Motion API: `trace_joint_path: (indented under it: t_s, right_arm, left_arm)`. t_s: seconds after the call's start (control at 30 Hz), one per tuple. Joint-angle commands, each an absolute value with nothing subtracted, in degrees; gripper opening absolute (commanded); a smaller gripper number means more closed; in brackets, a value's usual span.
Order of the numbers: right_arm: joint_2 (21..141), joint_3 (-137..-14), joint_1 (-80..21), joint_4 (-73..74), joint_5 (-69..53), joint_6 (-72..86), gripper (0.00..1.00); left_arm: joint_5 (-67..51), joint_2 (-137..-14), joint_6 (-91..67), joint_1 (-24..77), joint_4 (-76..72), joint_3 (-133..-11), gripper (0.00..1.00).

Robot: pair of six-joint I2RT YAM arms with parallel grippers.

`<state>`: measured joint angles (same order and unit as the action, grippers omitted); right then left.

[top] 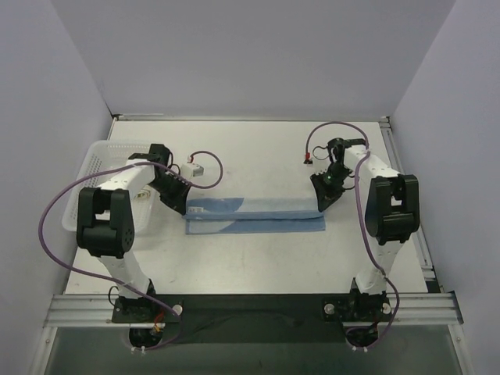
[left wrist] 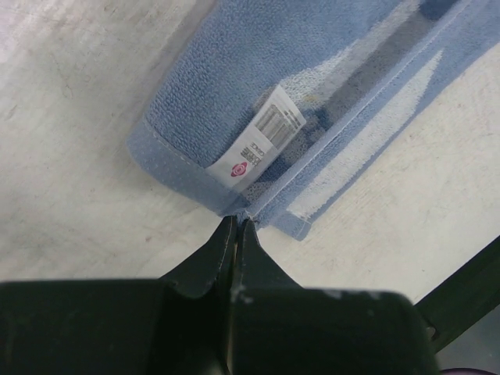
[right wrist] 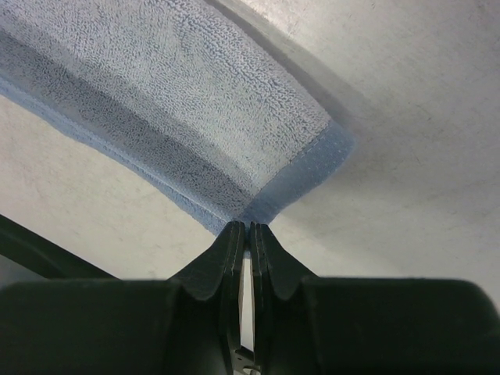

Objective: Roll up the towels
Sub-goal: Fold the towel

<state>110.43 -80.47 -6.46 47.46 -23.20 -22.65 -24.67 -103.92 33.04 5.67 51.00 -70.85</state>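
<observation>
One light blue terry towel — folded into a long strip — lies across the middle of the table. The left gripper has its jaws closed on the towel's left end corner, and the right gripper has its jaws closed on the right end corner. One white plastic mesh basket sits at the table's left edge.

The light blue towel lies across the middle of the bench as a long narrow strip, folded lengthwise with its layers overlapping. It is soft terry with a smoother hemmed band at each short end. A small white label, printed with a barcode and a pink mark, lies face up near its left end.
</observation>
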Motion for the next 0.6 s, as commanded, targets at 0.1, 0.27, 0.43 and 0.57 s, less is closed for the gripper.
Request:
trace_joint_path:
  t_s: [0.1,0.27,0.43,0.57]
  right_arm:
    - [105.29,-80.86,-6.24,53.17,-20.83,-25.31,0.00]
    - [106.69,-77.96,-6.06,52.65,-20.13,-27.07,0.00]
    - [107.84,-74.72,-6.68,50.63,-19.69,-27.42,0.00]
    - [109.24,-73.57,-7.03,49.40,-19.25,-27.60,0.00]
  left_arm:
    - [-26.37,-95.01,34.36,6.06,54.58,-69.53,0.00]
    - [-25.58,-95.36,34.02,8.34,54.23,-65.84,0.00]
    - [-24.17,-97.64,32.26,9.14,49.50,-61.97,0.00]
    - [-22.94,-100.36,31.73,9.14,47.73,-61.70,0.00]
